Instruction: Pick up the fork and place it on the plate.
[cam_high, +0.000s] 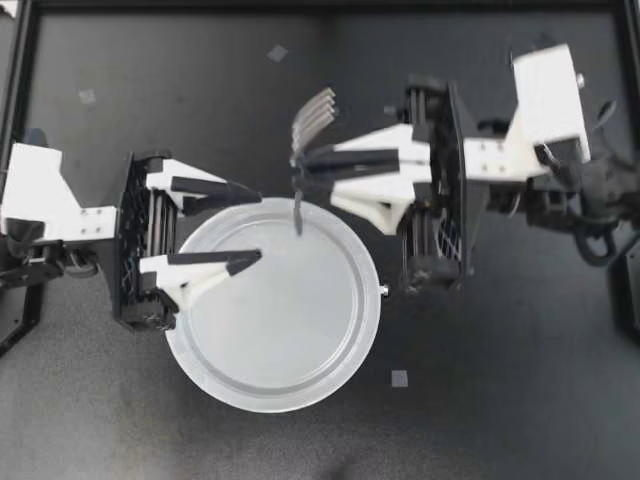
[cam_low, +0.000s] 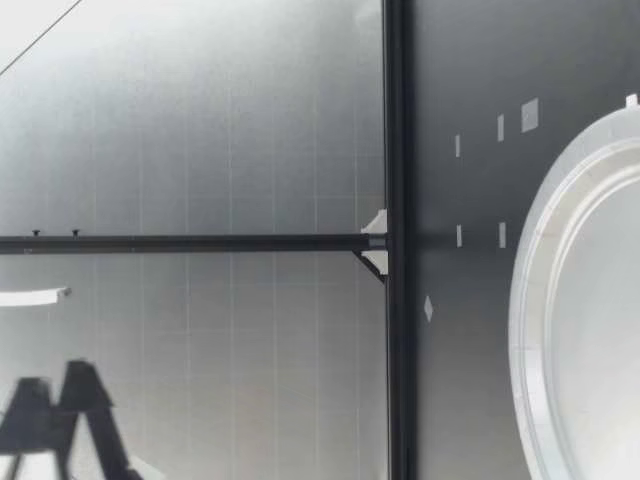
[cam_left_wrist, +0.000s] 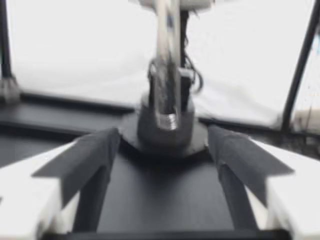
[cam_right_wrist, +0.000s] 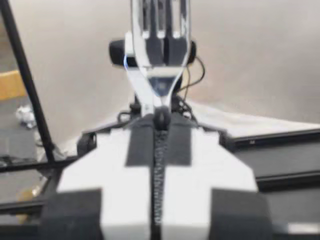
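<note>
In the top view my right gripper (cam_high: 300, 168) is shut on the neck of a silver fork (cam_high: 312, 115). The fork's tines point away from the plate and its handle tip hangs over the far rim of the white plate (cam_high: 300, 350). My left gripper (cam_high: 248, 226) is open above the plate's left part, with nothing between its fingers. The left wrist view shows the fork handle (cam_left_wrist: 167, 75) hanging ahead of the spread left gripper (cam_left_wrist: 162, 131), apart from both fingers. In the right wrist view the right gripper (cam_right_wrist: 161, 117) pinches the fork (cam_right_wrist: 160, 30) below its tines. The plate rim (cam_low: 528, 300) shows in the low view.
The table is dark and bordered by a black frame (cam_high: 20, 70). Small pale tape squares (cam_high: 399, 378) lie on the surface near the plate and at the back left. Part of a gripper shows in the low view.
</note>
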